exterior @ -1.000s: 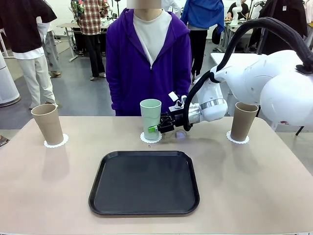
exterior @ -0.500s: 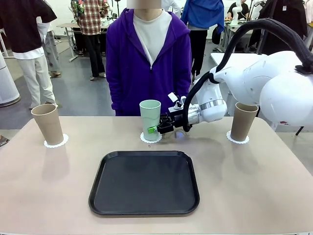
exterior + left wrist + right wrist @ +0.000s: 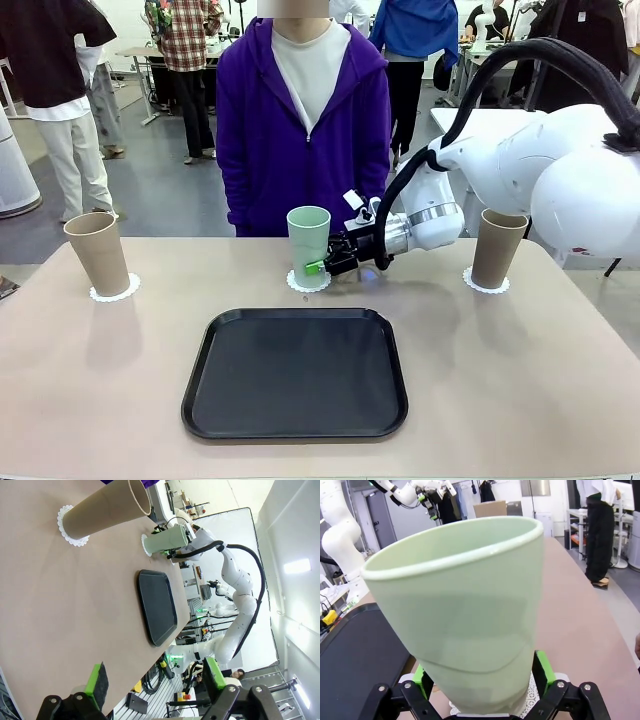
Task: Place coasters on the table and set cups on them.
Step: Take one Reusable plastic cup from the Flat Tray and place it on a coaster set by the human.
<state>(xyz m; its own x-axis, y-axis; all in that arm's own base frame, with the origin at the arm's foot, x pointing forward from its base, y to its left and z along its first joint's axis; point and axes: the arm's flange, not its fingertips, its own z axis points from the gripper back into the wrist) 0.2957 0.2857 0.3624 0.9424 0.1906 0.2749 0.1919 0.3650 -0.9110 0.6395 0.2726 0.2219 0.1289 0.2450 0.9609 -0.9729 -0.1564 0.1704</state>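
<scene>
A mint green cup [image 3: 308, 245] stands upright on a white lacy coaster [image 3: 296, 283] at the table's far middle. My right gripper [image 3: 318, 266] reaches in from the right and is open, its green pads flanking the cup's base [image 3: 460, 615] with slim gaps. A tan cup [image 3: 97, 252] stands on a coaster [image 3: 116, 292] at the far left. Another tan cup [image 3: 497, 247] stands on a coaster [image 3: 486, 287] at the far right. My left gripper [image 3: 152, 677] hovers open over the table's left end, nothing between its fingers, looking toward the left tan cup [image 3: 105, 510].
A black rounded tray [image 3: 295, 372] lies bare in the middle of the beige table [image 3: 100, 380], just in front of the mint cup. A person in a purple jacket [image 3: 300, 130] stands at the far edge behind that cup, arms down.
My right gripper's jaws have spread apart off the mint cup, which has settled a little lower onto its coaster. The arm itself has barely shifted.
</scene>
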